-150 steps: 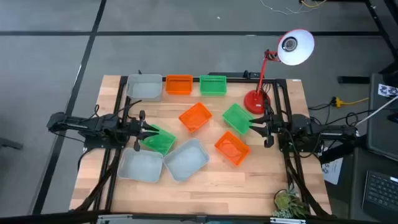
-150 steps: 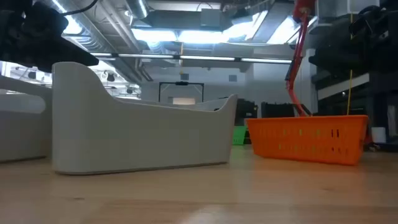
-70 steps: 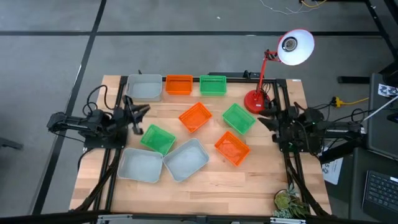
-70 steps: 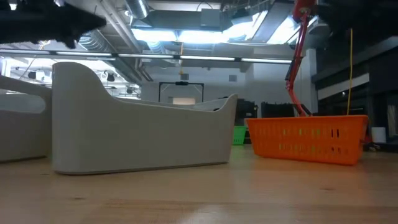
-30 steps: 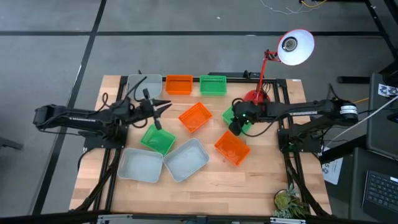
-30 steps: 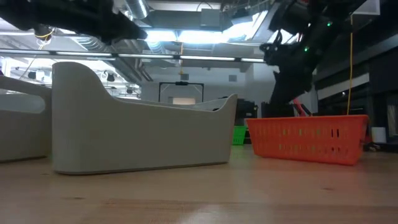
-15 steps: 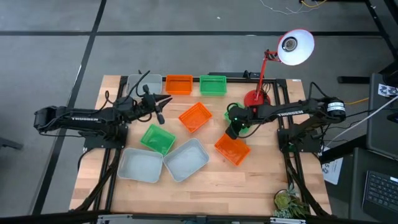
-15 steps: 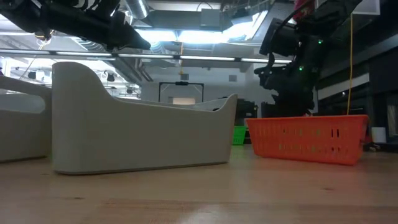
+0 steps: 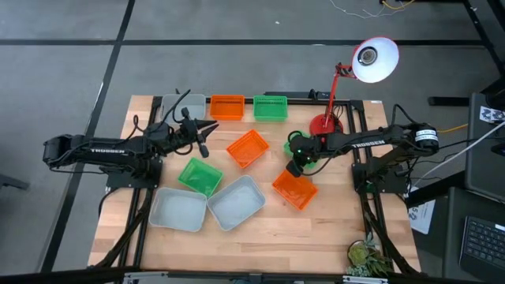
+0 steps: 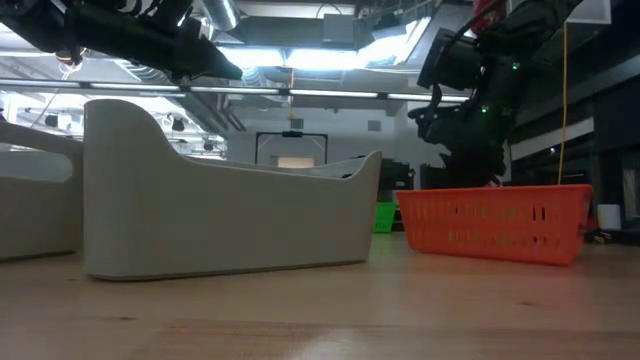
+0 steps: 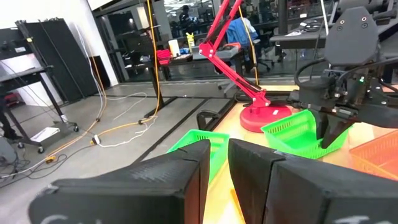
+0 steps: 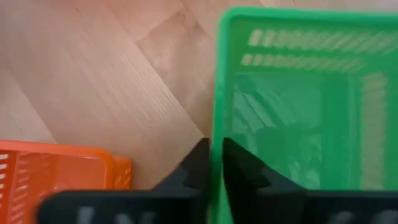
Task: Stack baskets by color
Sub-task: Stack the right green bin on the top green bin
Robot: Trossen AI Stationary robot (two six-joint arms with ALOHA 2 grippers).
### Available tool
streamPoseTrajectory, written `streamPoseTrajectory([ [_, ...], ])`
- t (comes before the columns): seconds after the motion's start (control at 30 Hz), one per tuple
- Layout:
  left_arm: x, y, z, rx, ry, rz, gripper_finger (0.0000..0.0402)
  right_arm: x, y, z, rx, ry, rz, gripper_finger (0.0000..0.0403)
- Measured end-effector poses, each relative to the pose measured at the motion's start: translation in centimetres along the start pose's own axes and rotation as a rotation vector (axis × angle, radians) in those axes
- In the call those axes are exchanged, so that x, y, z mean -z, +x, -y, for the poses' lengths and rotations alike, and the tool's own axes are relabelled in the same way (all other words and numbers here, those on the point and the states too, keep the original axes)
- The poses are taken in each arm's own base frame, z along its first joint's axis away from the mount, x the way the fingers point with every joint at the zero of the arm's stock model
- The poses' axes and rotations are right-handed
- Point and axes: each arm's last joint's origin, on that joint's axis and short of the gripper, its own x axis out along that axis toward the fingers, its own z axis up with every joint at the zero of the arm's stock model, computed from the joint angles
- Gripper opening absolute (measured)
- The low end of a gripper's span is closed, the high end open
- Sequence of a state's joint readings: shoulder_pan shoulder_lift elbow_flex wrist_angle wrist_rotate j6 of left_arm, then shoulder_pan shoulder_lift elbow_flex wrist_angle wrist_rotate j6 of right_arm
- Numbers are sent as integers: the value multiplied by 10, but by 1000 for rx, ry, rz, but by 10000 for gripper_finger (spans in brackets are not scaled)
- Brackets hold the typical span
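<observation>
— Right gripper (image 9: 295, 162) first: where does it sit?
— Arm stretched low across the table (image 9: 339, 229), fingers (image 12: 198, 163) pinched on the rim of the green basket (image 12: 292, 99) near the red lamp base (image 9: 323, 128), just beside an orange basket (image 9: 294, 189).
— And the left gripper (image 9: 200, 136)?
— Reaching level toward the table's far side, above bare table near the back orange basket; fingers (image 11: 193, 163) nearly together with a narrow gap, holding nothing

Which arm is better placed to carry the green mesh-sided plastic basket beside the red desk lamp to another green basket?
The right. The right gripper is clamped on the green mesh-sided plastic basket's wall beside the red desk lamp, while the left gripper hovers near the table's far side, holding nothing.
</observation>
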State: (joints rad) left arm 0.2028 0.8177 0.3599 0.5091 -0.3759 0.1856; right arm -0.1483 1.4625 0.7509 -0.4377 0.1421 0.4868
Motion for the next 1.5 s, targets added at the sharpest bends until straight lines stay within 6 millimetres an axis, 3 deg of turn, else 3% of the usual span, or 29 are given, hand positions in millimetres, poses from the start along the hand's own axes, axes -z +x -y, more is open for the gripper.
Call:
streamPoseTrajectory([
  [0.23,0,0,0,0,0,-1,53,-9,-4,-4,-31,-49,61,7],
  [0.4,1,0,0,1,3,-8,53,-38,-24,-16,-73,-191,167,5],
  [0.73,1,0,0,2,7,-14,53,-101,-85,-37,-73,-568,446,4],
  [0.87,1,0,0,2,11,-14,53,-124,-93,-34,-18,-689,499,4],
  [0.97,1,0,0,3,13,-15,53,-142,-86,-26,49,-794,493,4],
  [1.1,2,0,0,4,16,-21,53,-158,-61,-3,124,-867,398,4],
  [1.27,3,0,1,5,18,-25,53,-165,-24,25,156,-831,260,8],
  [1.5,3,0,1,5,18,-25,53,-167,7,47,172,-810,172,5],
])
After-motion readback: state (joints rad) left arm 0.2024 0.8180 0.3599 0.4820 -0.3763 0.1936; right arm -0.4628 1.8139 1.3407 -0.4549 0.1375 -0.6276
